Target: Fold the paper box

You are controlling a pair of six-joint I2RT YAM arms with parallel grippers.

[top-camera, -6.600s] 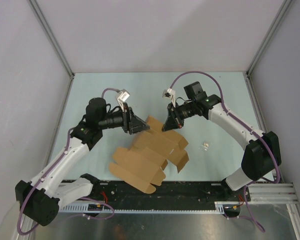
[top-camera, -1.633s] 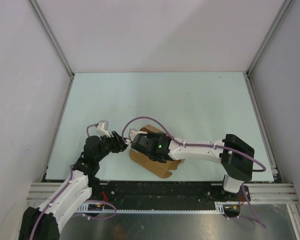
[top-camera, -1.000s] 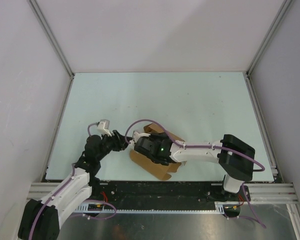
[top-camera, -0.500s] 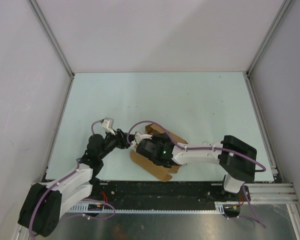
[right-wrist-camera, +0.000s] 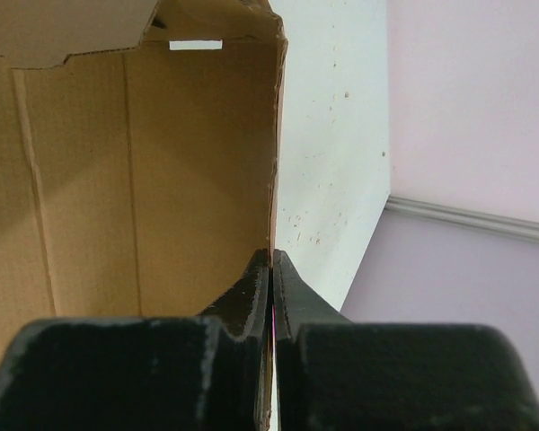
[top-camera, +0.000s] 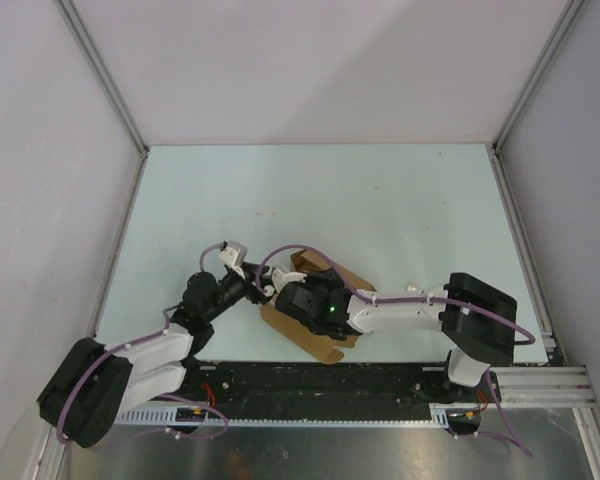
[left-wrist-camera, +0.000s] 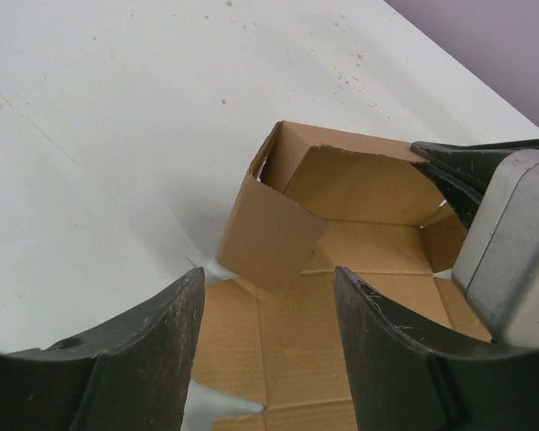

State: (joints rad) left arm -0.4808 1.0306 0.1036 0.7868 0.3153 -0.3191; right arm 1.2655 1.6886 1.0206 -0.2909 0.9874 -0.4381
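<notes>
Paper box [top-camera: 312, 342], plain brown cardboard, partly raised: lies on the pale table [top-camera: 380, 200] close to the near edge, a little left of centre, just ahead of the arm bases. Shows in the left wrist view [left-wrist-camera: 359, 184] as upright walls around a flat floor panel, open on top, with one side flap [left-wrist-camera: 271, 235] standing loose and tilted at the corner nearest that camera, and more flat sheet spread on the table in front of it. Right gripper [top-camera: 278, 288]: pressed together on the top edge of one upright wall, thin cardboard pinched between the black fingertips [right-wrist-camera: 247, 296], inner face of that wall filling the left of the right wrist view, bare table beyond the edge. Left gripper [top-camera: 252, 285]: spread wide, nothing between the fingers [left-wrist-camera: 144, 350], low over the table just beside the box on its left, pointed at the loose flap, apart from it as far as can be seen.
</notes>
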